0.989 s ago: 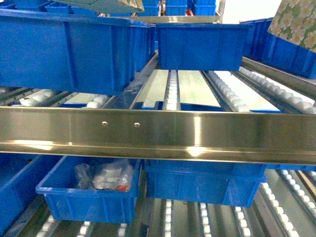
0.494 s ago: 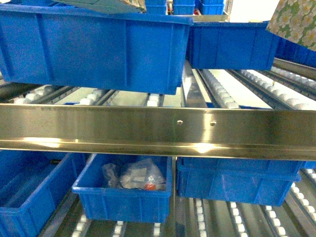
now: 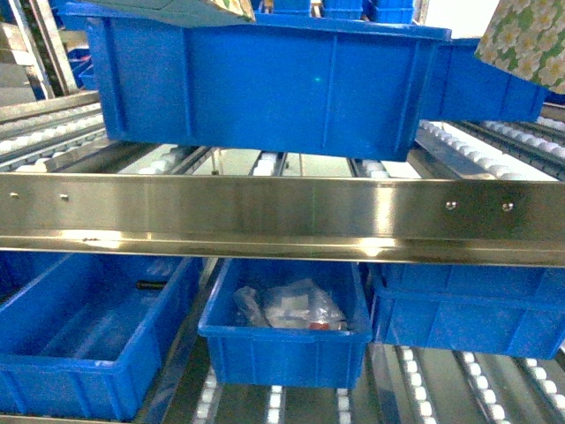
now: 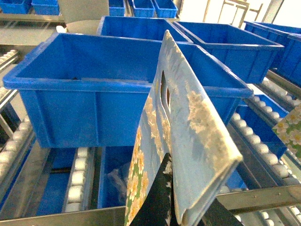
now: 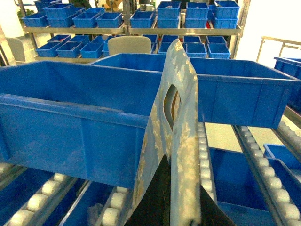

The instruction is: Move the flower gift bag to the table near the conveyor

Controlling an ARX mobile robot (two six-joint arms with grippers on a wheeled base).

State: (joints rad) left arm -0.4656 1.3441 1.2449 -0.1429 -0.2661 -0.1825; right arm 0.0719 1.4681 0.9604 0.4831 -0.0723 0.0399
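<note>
L fingers (image 4: 162, 188) are clamped on a flower gift bag (image 4: 181, 141), held upright above the conveyor (image 3: 282, 216). R fingers (image 5: 162, 188) likewise grip a 2nd floral bag (image 5: 176, 136). Blue bins (image 3: 265, 84) sit on roller lanes. No legible text or brand visible.

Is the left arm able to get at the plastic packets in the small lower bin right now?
Probably not. The left gripper is shut on a flower gift bag, and the plastic packets lie in the small bin beneath the steel rail and the big blue bin.
</note>
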